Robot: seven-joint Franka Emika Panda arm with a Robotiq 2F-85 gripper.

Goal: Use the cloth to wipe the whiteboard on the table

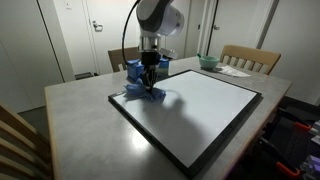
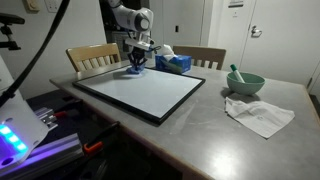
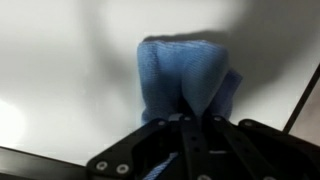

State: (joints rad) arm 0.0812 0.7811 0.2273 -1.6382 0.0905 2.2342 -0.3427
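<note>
- I'm looking at a room with pale doors (image 1: 88, 35) behind a grey worktop (image 1: 80, 115), and wooden chairs (image 2: 95, 57) drawn up to its far edge.
- My hand (image 3: 190, 125) is clenched on the blue cloth (image 3: 185, 75). In the wrist view the two dark fingers (image 3: 205, 130) meet on a bunched fold, and the rest of the fabric spreads out ahead of them.
- In both exterior views the hand (image 1: 148, 80) points straight down from the arm, with the cloth (image 1: 146, 92) bundled under it and resting on the whiteboard (image 1: 200, 108).
- The cloth (image 2: 136, 70) sits just inside the board's edge nearest the chairs, close to one of its corners.
- The whiteboard (image 2: 140, 97), glossy white in a thin black frame, lies flat on the middle of the worktop, turned at an angle to the worktop's edges.
- Just beyond that board edge, near the worktop's far edge, a blue tissue box (image 2: 172, 62) stands with white tissue poking out of the top.
- Well apart from the hand, towards another corner of the worktop, there is a pale green bowl (image 2: 246, 83), and a crumpled white paper (image 2: 258, 114) lies beside it.
</note>
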